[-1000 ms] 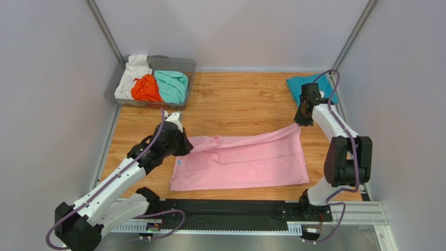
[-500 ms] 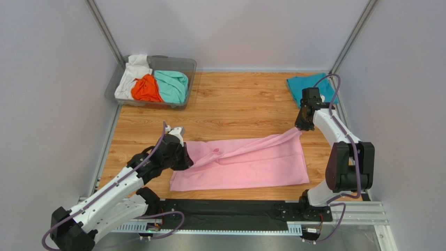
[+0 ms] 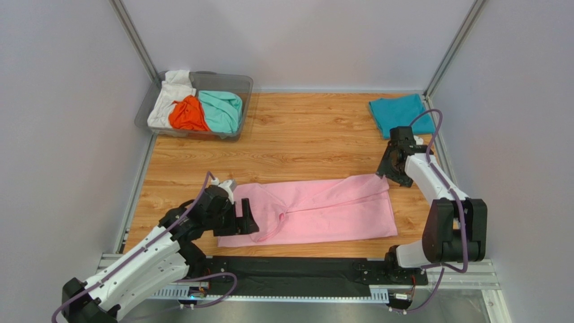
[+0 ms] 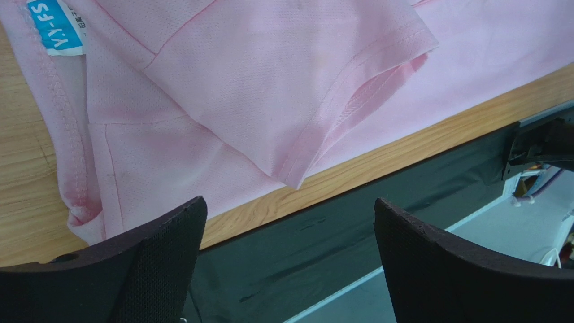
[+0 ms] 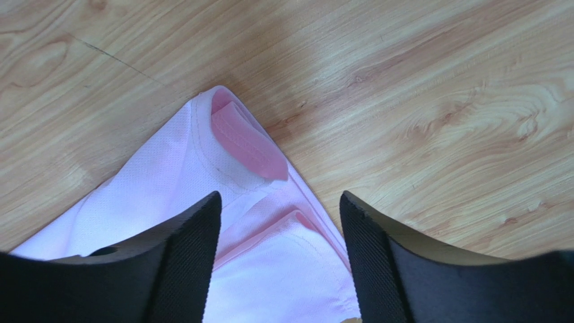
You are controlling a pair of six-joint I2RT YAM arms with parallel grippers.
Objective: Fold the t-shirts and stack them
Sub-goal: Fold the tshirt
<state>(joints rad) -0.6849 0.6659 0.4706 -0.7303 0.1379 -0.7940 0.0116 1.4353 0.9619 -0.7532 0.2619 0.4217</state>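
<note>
Closest to me, along the near edge of the wooden table [image 3: 303, 131], runs a black strip [image 3: 296, 269] where the arms are bolted. Just past it the pink t-shirt [image 3: 323, 208] lies flattened in a long band across the near half of the table, its lower hem close to that near edge. It is folded over on itself lengthwise, with soft creases gathering toward its left end.

The left gripper [image 3: 246, 223] hangs low over the shirt's left end, by the near edge. Its jaws are spread wide with nothing between them. From its wrist view I can see a sleeve hem doubled over below, and the small blue neck label [image 4: 57, 25] off to one side.

Farther back, the right gripper [image 5: 279, 198] sits over the shirt's far right corner. Its jaws stand apart too, and the corner lies loose on the wood beneath them, a little flap of it turned over.

Beyond that, at the far right corner of the table, a teal-blue t-shirt [image 3: 401, 113] lies folded flat.

At the far left corner stands a clear plastic bin [image 3: 239, 81] holding a white tee [image 3: 168, 94], an orange one [image 3: 186, 114] and a mint-green one [image 3: 222, 111], all crumpled together.
</note>
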